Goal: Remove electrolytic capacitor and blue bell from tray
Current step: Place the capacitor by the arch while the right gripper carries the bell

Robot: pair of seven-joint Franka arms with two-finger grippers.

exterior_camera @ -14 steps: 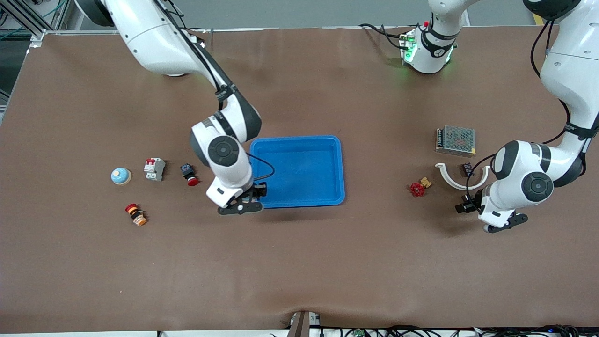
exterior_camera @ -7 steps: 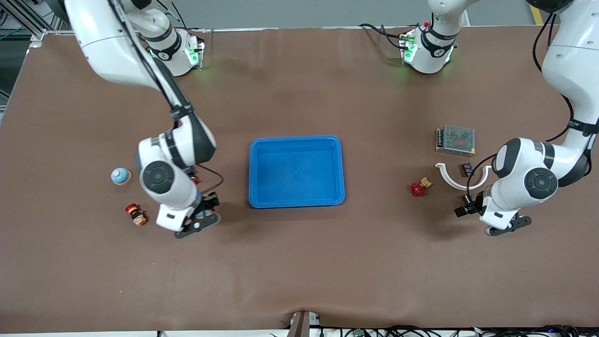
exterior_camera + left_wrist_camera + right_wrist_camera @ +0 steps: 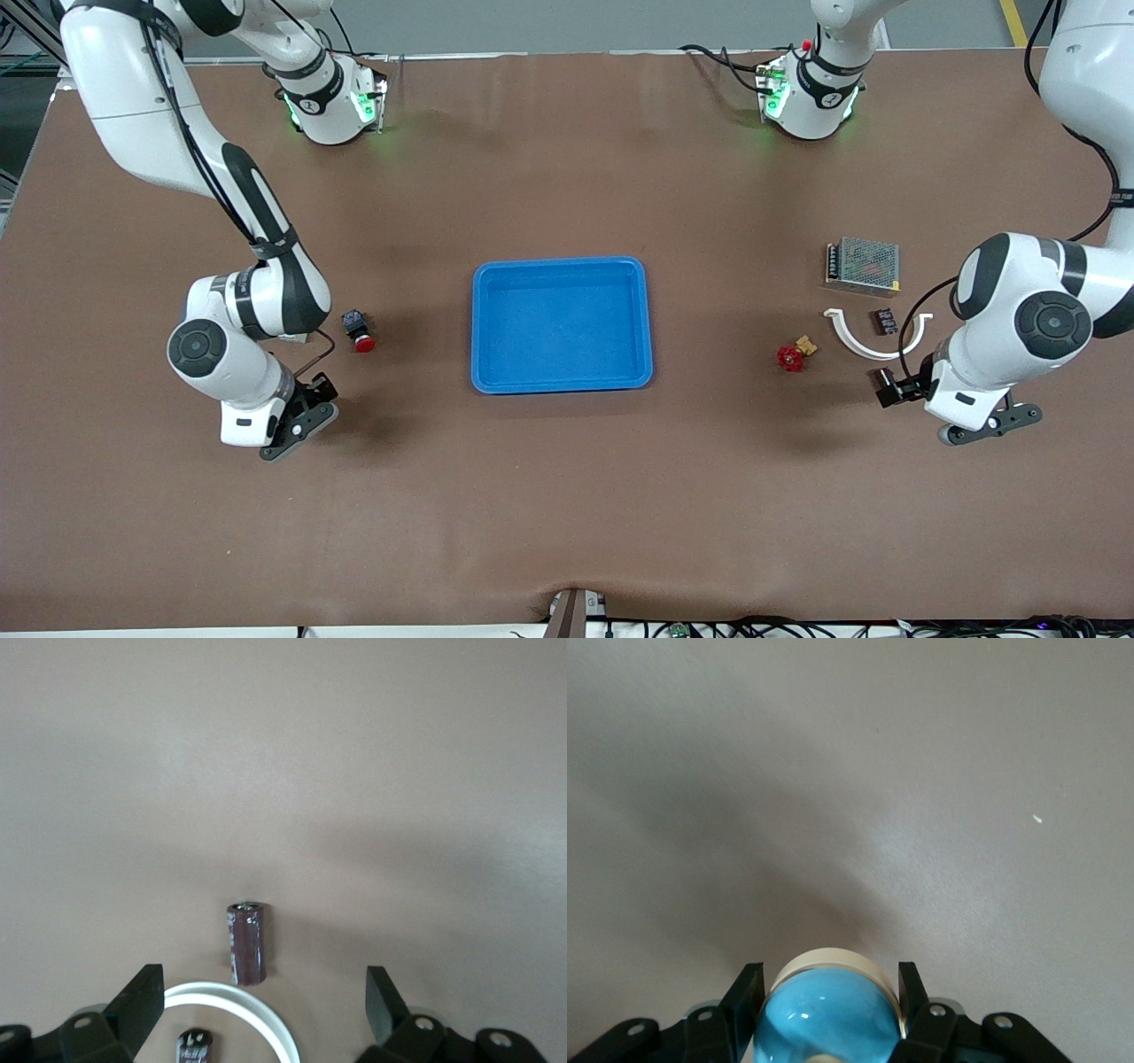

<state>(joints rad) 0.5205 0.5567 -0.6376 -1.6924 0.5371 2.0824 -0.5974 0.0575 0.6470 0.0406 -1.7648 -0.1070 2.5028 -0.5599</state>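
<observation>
The bell (image 3: 828, 1019) has a pale blue dome on a cream base and sits between the fingers of my right gripper (image 3: 828, 979). The fingers (image 3: 753, 988) stand against both sides of the dome. In the front view the right arm covers the bell, and my right gripper (image 3: 288, 424) is near the right arm's end of the table. The capacitor (image 3: 248, 943), a dark brown cylinder, rests on the table just outside a white half ring (image 3: 239, 1005). My left gripper (image 3: 266, 983) hangs open above them. In the front view the left gripper (image 3: 983, 424) partly hides the capacitor.
A blue tray (image 3: 563, 266) stands mid-table. A red-capped black button (image 3: 359, 332) lies between it and the right arm. Toward the left arm's end are a red valve (image 3: 793, 356), the white half ring (image 3: 855, 341), a small dark chip (image 3: 884, 321) and a mesh-covered box (image 3: 862, 264).
My right arm has swept from the tray's near corner toward its own end of the table and now covers the bell and two small parts near it. My left arm has drifted slightly outward.
</observation>
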